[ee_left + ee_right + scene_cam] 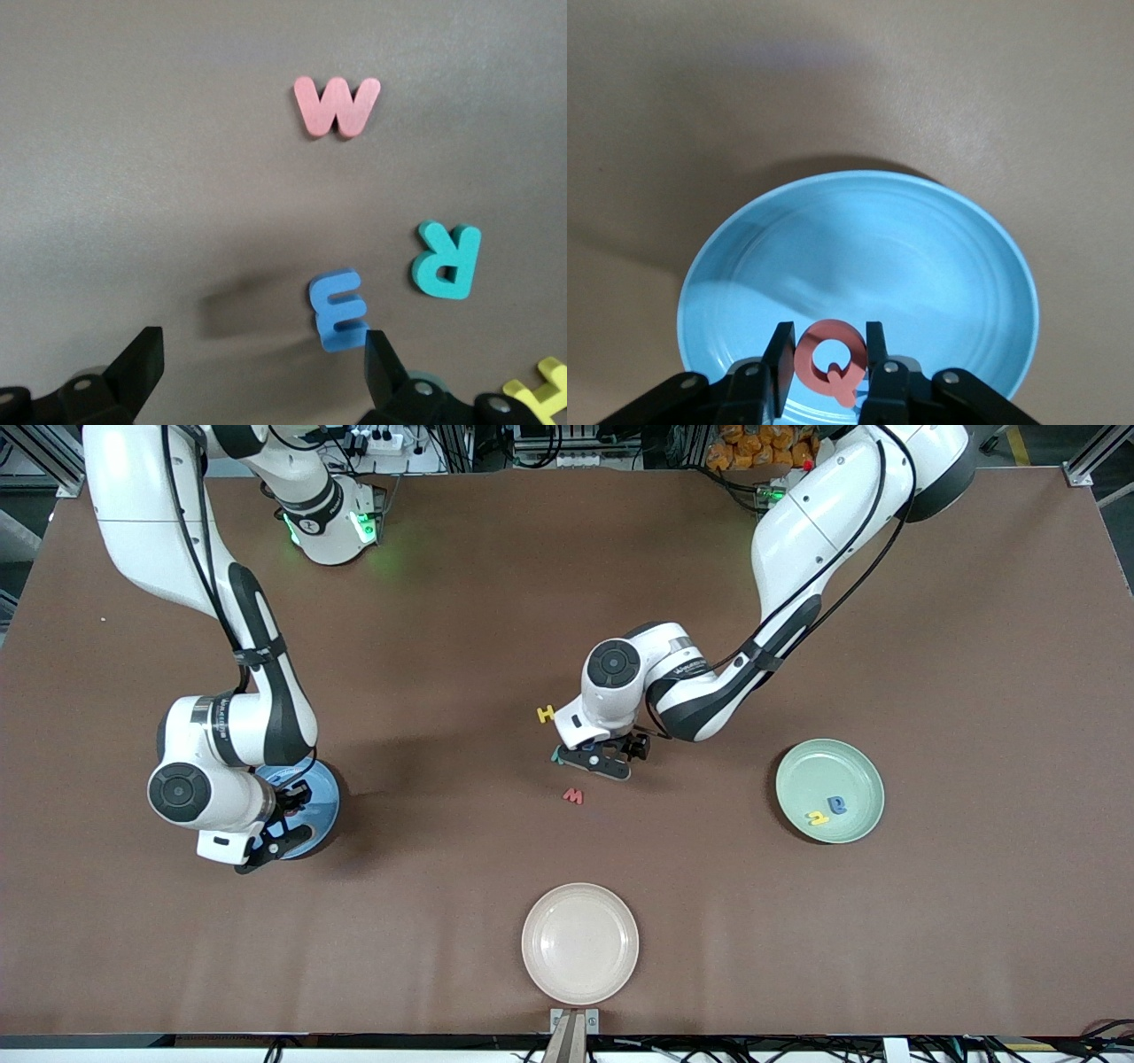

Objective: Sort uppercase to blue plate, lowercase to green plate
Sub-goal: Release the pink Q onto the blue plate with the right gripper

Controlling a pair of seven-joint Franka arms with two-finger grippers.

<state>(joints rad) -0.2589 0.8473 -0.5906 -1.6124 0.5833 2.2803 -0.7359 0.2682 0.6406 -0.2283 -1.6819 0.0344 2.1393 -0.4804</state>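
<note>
Q (pixel 830 362) gripped by right end effector (pixel 826 367), blue plate (pixel 921 248) half-hidden; left end effector (pixel 261 365) open.

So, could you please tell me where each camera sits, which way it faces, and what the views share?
Front view: high across the table, facing both arms' bases; shows the green plate, the cream plate and both arms.
Left wrist view: on the left arm, looking down past its open left hand at the blue E, teal R and red w.
Right wrist view: over the blue plate; the right hand grips the red Q.
Shared: front and left wrist views both show the red w.
</note>
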